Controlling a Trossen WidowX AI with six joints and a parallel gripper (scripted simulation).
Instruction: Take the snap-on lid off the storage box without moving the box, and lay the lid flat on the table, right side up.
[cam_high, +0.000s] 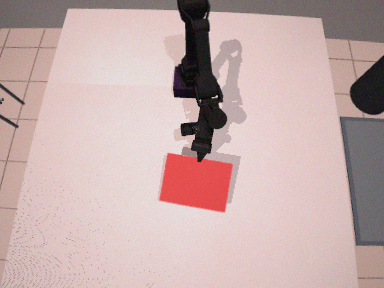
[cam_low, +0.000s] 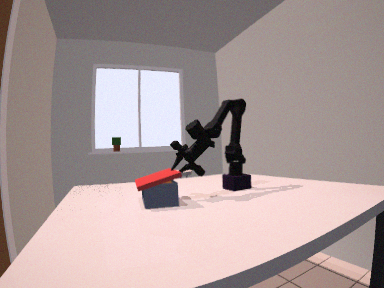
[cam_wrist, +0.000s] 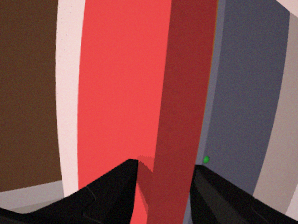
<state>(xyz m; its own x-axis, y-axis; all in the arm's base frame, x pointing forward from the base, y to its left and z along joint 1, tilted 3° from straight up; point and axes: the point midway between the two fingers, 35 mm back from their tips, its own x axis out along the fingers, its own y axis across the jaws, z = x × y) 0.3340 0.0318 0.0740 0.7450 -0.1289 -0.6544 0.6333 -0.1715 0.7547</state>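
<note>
The red lid (cam_high: 195, 184) (cam_low: 157, 179) (cam_wrist: 120, 90) is tilted on the blue-grey storage box (cam_low: 161, 195) (cam_wrist: 245, 100). In the exterior view its edge toward the arm is raised, with a narrow gap showing above the box, and its opposite edge is lower and overhangs the box. The box stands on the table; from above the lid hides most of it. My gripper (cam_high: 200, 158) (cam_low: 177, 170) (cam_wrist: 164, 172) is shut on the lid's raised edge, one finger over the top face and the other by the outer side wall.
The dark purple arm base (cam_high: 183, 90) (cam_low: 236, 182) stands on the pale table (cam_high: 100, 150) (cam_low: 240, 220) behind the gripper. A small green dot (cam_wrist: 206, 159) shows by the box's rim in the wrist view.
</note>
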